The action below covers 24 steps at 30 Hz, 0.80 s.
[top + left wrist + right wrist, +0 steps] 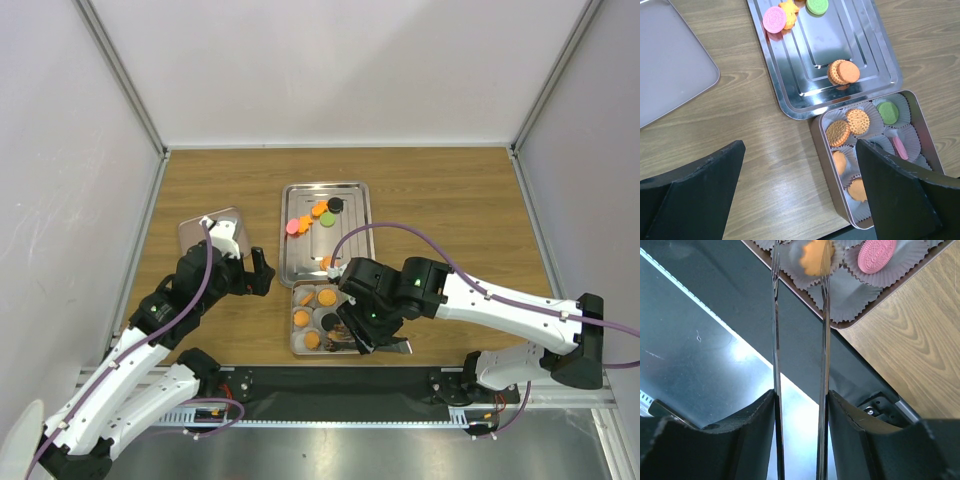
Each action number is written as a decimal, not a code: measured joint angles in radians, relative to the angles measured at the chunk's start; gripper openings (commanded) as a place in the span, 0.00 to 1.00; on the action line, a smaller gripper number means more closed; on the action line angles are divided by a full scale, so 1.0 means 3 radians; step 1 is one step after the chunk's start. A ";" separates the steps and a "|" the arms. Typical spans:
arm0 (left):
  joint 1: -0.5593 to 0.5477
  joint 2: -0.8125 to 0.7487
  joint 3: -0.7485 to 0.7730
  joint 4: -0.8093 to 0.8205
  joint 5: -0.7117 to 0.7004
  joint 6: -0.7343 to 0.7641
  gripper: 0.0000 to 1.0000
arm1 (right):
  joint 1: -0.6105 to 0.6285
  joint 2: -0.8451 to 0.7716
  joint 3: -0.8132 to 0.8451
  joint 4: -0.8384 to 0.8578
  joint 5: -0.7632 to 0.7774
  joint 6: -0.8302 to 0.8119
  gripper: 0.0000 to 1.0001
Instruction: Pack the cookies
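Right wrist: gripper (800, 255) parted above tin (839, 325) corner (orange cookie (812, 257) below)

Bench (450, 200): brown wood-grain top, grain running left to right; pale panels stand along its left, far and right sides.
Tray (352, 235): bright steel, rectangular with a stepped rim, flat on mid-bench, long sides running away from the arm bases.
Tin (294, 320): shallow metal box with rounded corners, flat on the bench just beside the tray's near short edge; whether the two rims touch cannot be told.
Lid (192, 238): dull grey, rounded corners, flat on the bench left of the tray, turned askew to it, bare wood showing between the two.
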State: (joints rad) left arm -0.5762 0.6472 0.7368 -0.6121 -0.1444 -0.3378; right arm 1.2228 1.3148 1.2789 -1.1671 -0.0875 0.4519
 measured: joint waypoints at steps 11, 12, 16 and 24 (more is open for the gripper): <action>0.0000 0.0000 0.0000 0.0000 0.0000 -0.0001 1.00 | -0.0039 0.0000 0.0048 -0.0034 0.0036 -0.0008 0.45; 0.0000 0.0000 0.0000 0.0000 0.0001 0.0000 1.00 | -0.0078 0.0000 0.0104 -0.0060 0.0047 -0.0020 0.45; 0.0000 0.0000 0.0000 0.0000 0.0000 0.0000 1.00 | -0.0319 0.0005 0.0431 -0.0083 0.0139 -0.0097 0.46; -0.0001 0.0000 0.0000 0.0001 0.0000 -0.0001 1.00 | -0.0923 0.0432 0.0991 0.0211 0.0453 -0.0421 0.47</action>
State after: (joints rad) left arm -0.5766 0.6472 0.7368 -0.6117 -0.1444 -0.3382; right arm 0.9459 1.4445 1.5761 -1.1038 0.0483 0.3256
